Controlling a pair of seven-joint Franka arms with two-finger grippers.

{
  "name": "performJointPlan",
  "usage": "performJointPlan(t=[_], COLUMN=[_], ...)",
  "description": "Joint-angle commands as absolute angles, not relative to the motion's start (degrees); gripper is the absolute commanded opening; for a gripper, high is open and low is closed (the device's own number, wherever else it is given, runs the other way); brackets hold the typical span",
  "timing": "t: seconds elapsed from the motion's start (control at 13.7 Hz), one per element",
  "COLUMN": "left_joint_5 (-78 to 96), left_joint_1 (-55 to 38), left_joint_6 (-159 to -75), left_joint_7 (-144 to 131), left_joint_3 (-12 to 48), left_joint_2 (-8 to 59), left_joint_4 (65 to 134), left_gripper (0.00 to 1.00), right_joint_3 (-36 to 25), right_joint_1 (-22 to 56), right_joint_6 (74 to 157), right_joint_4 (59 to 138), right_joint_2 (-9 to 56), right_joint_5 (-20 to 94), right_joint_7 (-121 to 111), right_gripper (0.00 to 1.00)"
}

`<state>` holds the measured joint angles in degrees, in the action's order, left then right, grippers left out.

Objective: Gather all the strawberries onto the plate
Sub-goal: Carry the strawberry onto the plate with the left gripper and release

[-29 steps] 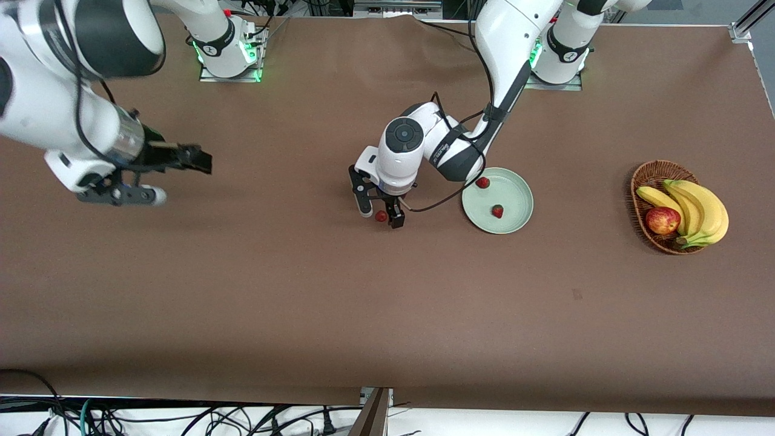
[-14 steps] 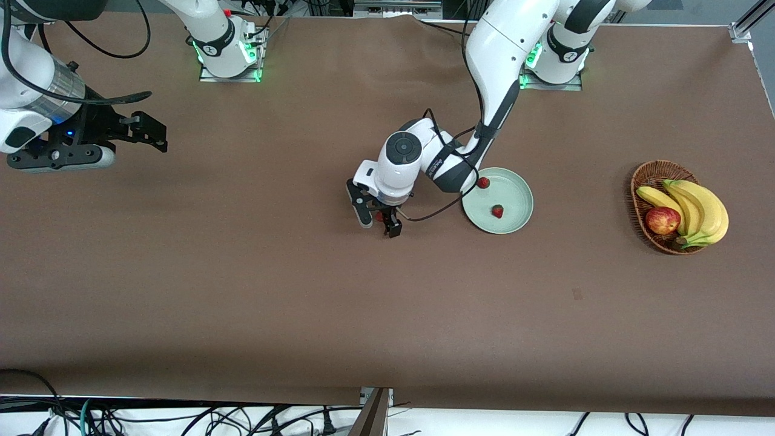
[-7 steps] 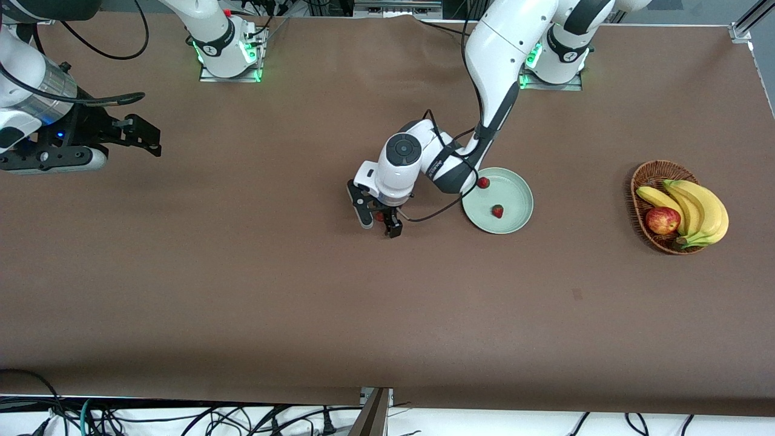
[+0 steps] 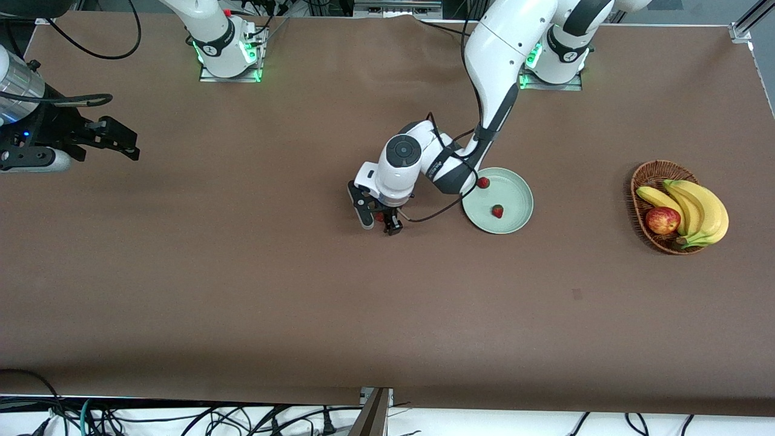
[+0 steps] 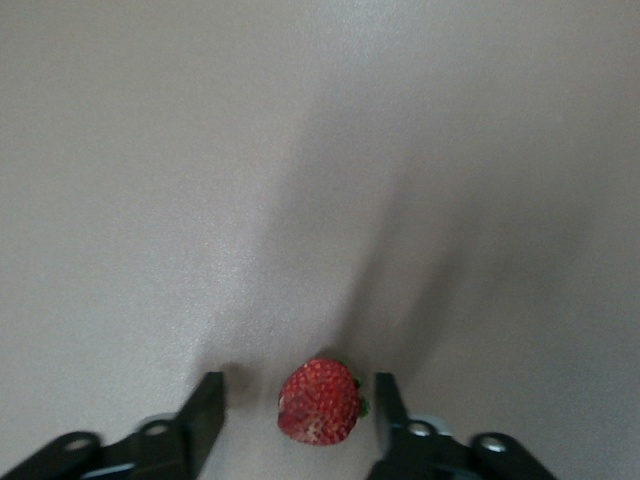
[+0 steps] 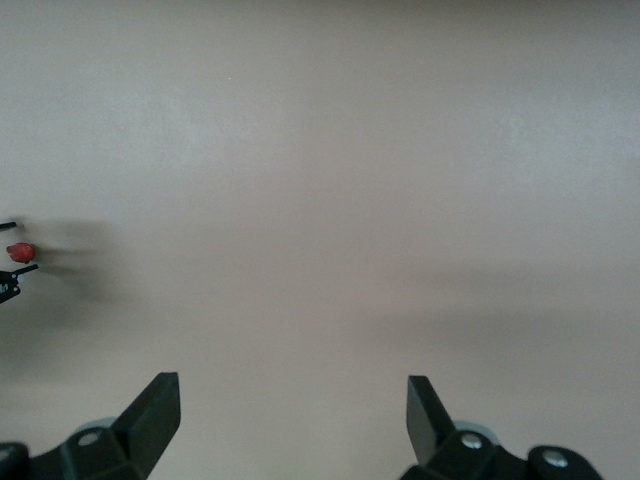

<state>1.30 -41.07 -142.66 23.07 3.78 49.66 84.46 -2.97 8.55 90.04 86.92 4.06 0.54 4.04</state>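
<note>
On the bench (image 4: 242,290), just beside the plate (image 4: 514,221) toward the right arm's end: one strawberry (image 5: 319,402) between left gripper (image 4: 380,219) jaws, half spread, one side touching, other narrowly apart. Two strawberries (image 4: 497,211) in plate. Right gripper (image 6: 290,415) waiting, jaws spread wide, holding nothing.

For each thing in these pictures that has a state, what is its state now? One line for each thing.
Left gripper: low at the table, jaws around a strawberry, gap on one side.
Strawberry between the jaws: on the table beside the plate, not lifted.
Two strawberries: in the plate.
Plate: upright, on the table.
Right gripper: open, empty, waiting over bare table.
Basket: holds bananas and an apple.
</note>
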Motion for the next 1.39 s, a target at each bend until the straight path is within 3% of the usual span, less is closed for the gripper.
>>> performJointPlan(t=[0.0, 0.37, 0.73, 1.03, 1.17, 1.32], left_joint_5=[2.02, 1.93, 2.29, 2.37, 1.67, 1.67], left_joint_1=[-41.40, -39.91, -32.19, -23.57, -22.77, -21.80], left_joint_6=[-142.21, -139.67, -120.71, -120.40, -126.53, -130.77], left_joint_7=[22.41, 23.81, 38.27, 51.67, 52.38, 52.38], left_joint_3=[3.52, 3.43, 3.34, 3.34, 2.55, 2.29], left_joint_2=[50.19, 48.00, 38.43, 28.32, 24.63, 23.64], left_joint_4=[83.23, 83.23, 85.07, 100.94, 110.00, 114.68], left_gripper=[0.00, 0.00, 0.00, 0.00, 0.00, 0.00], right_joint_3=[-2.90, -2.99, -2.90, -2.90, -2.90, -2.90], right_joint_1=[8.26, 7.82, 7.91, 7.91, 7.91, 7.91], right_joint_6=[89.91, 90.79, 90.79, 90.79, 90.79, 90.79], right_joint_4=[85.34, 85.34, 85.34, 85.34, 85.34, 85.34], right_joint_2=[4.75, 4.75, 4.83, 4.75, 4.83, 4.83], right_joint_5=[1.23, 1.32, 1.32, 1.23, 1.23, 1.32], right_joint_7=[4.31, 4.31, 4.31, 4.31, 4.31, 4.31], right_gripper=[1.00, 1.00, 1.00, 1.00, 1.00, 1.00])
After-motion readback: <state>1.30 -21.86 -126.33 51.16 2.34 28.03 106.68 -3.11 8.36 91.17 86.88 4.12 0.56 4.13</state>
